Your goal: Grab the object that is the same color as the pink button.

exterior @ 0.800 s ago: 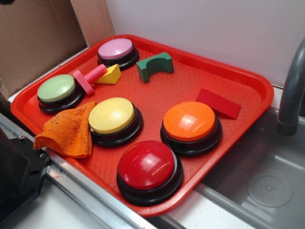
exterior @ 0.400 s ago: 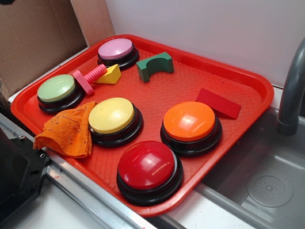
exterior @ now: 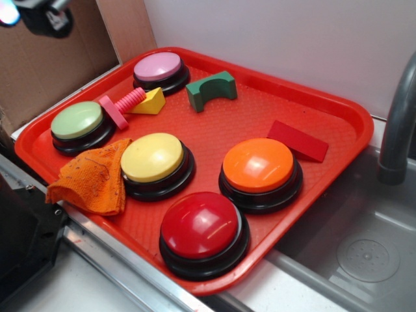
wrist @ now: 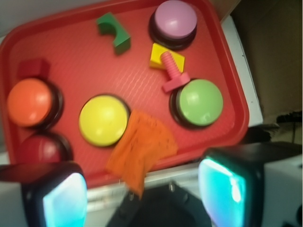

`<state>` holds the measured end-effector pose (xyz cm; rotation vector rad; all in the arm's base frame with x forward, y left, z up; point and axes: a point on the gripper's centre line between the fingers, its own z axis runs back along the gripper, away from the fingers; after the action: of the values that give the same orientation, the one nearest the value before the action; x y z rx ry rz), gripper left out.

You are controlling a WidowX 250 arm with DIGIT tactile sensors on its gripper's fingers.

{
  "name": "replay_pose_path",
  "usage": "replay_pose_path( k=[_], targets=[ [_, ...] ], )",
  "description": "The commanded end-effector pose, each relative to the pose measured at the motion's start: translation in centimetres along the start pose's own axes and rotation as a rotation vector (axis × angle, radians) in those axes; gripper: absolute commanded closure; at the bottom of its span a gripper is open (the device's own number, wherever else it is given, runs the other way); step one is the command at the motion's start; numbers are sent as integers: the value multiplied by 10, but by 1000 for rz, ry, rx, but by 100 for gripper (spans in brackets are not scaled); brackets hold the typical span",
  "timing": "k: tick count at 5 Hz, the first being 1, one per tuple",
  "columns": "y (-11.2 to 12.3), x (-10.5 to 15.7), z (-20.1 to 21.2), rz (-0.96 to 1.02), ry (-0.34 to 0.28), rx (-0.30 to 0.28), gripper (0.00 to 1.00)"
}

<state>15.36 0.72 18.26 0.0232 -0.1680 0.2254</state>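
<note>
Wrist view: the open, empty claw (wrist: 142,189) hangs well short of the pink bolt (wrist: 171,72), whose shaft runs toward the pink button (wrist: 175,19).

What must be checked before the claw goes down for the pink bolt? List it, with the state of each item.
1. Claw open and empty: ok.
2. Pink bolt in plain view, nothing on top of it: ok.
3. Room around the bolt: not ok; its shaft rests on the yellow wedge and its head is close against the green button.
4. Claw above the bolt: not ok; it hangs off the tray's near edge.
5. Orange cloth clear of the bolt: ok.
</note>
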Motion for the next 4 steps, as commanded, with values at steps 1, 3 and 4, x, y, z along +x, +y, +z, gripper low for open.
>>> replay_pose_path(
  k=[1, 3, 4],
  targets=[
    [41, 62, -52, 97, -102, 63, 0],
    [71, 90, -110, 119, -3, 106, 0],
    [71, 94, -128, 109, 30, 100, 0]
  ],
)
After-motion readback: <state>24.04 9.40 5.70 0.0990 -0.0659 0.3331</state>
